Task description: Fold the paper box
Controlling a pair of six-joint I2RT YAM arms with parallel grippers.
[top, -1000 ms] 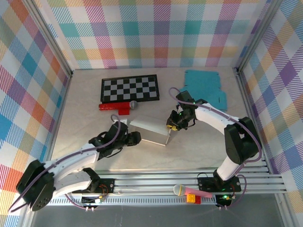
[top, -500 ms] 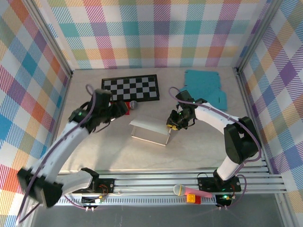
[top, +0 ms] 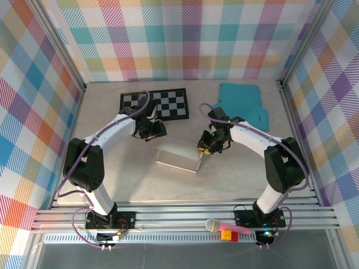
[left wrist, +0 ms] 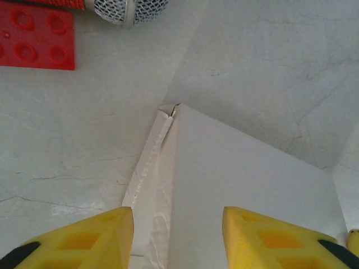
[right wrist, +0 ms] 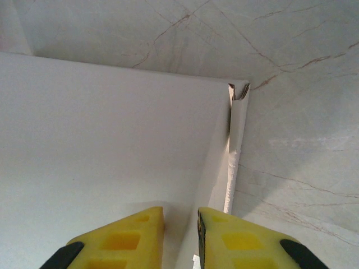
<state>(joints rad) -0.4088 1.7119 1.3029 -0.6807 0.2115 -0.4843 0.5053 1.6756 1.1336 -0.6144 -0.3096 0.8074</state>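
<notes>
Left arm first: it rises from its base at the near edge, elbow swung out to the left, then the forearm reaches back inward. That puts my left tool (top: 152,130) between the checkerboard (top: 154,105) and the paper box (top: 178,157), near the box's back-left corner. On the wrist cam the 2 yellow fingers (left wrist: 84,238) stand a medium gap apart, looking along the box's left end, and that end's thin raw edge lines up with the gap. I can't see either finger touching cardboard, so I'd say parted and holding nothing. A red brick (left wrist: 36,36) and the mesh head of a microphone (left wrist: 132,8) lie on the surface (left wrist: 269,67) just past that corner.

Right arm: up from its base, elbow out on the right, forearm angled back left and down to the box's right end. My right tool (right wrist: 180,216) is narrow, its 2 fingers a small gap apart at the box's right end, so it isn't pinching the box there.

The box lies low and white in the middle of the surface, long side running left to right, a bit skewed. Teal sheets (top: 242,103) lie at the back right, well apart from it.
</notes>
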